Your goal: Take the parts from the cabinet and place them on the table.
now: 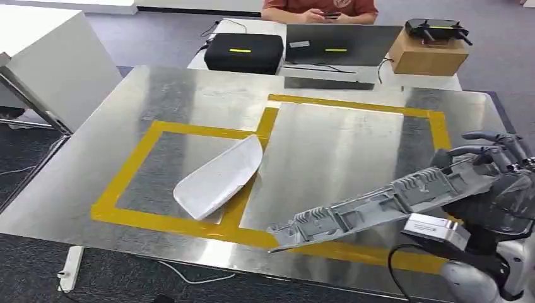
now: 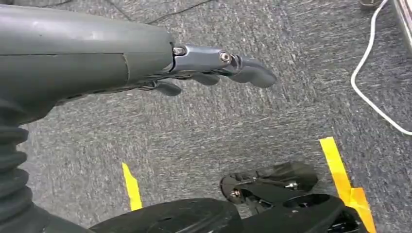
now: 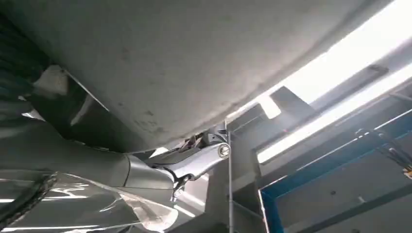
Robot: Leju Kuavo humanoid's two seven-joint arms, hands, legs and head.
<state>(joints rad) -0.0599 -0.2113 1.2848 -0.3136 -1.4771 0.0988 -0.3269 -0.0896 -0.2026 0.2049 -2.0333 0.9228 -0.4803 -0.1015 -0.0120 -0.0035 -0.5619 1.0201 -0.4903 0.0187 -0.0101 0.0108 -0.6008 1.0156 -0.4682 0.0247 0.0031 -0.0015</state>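
One steel table carries one white part inside yellow tape. One grey ribbed part hangs over the table, right hand fingers wrapped around it. Left hand hangs over carpet, fingers loosely apart, holding nothing.

Beyond the far edge of the desk: black case with a yellow strip, beside it a dark open laptop, then a cardboard box carrying a black device; a person in an orange top sits behind them, hands on a phone. Off the desk's far left corner: white cabinet. Grey carpet floor: yellow tape strips, white cable.
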